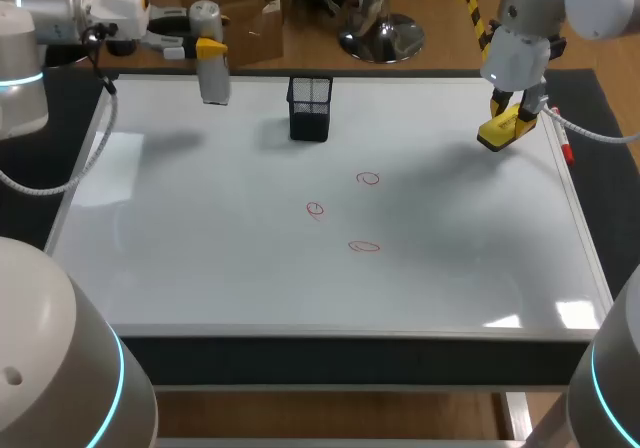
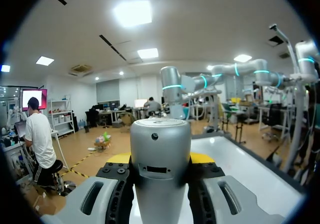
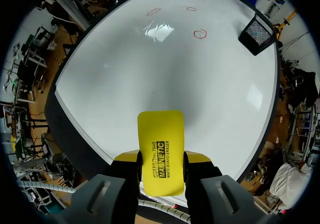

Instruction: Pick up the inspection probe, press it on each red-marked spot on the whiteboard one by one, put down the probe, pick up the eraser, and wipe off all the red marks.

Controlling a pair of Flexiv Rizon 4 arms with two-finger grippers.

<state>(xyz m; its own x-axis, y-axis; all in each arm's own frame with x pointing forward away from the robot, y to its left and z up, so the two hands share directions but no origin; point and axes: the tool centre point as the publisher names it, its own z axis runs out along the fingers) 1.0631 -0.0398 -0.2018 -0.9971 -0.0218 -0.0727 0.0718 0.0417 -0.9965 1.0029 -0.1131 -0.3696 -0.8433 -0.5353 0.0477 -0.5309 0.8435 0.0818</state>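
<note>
Held level over the whiteboard's far left corner, my left gripper is shut on the silver cylindrical inspection probe, which points down above the board. In the left wrist view the probe fills the gap between the yellow tips of the left gripper. My right gripper hangs over the board's far right side, shut on the yellow eraser. The right wrist view shows the eraser clamped in the right gripper. Three red marks sit mid-board.
A black mesh cup stands at the back middle of the board, also seen ahead of the eraser as the mesh cup. A red marker lies along the right frame. The red marks lie far ahead of the right gripper.
</note>
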